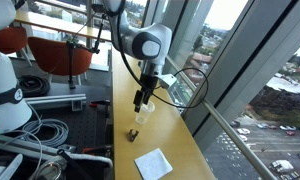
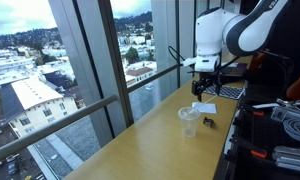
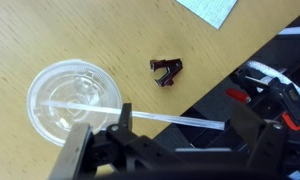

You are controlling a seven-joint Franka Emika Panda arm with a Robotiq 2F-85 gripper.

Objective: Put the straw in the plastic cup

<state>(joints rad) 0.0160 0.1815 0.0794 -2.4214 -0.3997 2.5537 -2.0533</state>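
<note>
The clear plastic cup (image 3: pixel 42 84) stands on the wooden counter, below my gripper (image 3: pixel 180 132) and off to one side. It also shows in both exterior views (image 1: pixel 143 117) (image 2: pixel 189 122). The thin pale straw (image 3: pixel 170 119) has its lower end inside the cup and leans up out over the rim. Its upper end lies between my two fingers. The fingers are spread wide and do not pinch the straw. In the exterior views my gripper (image 2: pixel 204 91) (image 1: pixel 141 100) hangs a little above and to one side of the cup.
A small dark brown lump (image 3: pixel 167 72) (image 2: pixel 207 123) lies on the counter beside the cup. A flat white square sheet (image 3: pixel 208 8) (image 1: pixel 153 163) lies farther along. Window glass borders one side of the counter. Cables and equipment (image 1: pixel 45 135) sit off the other edge.
</note>
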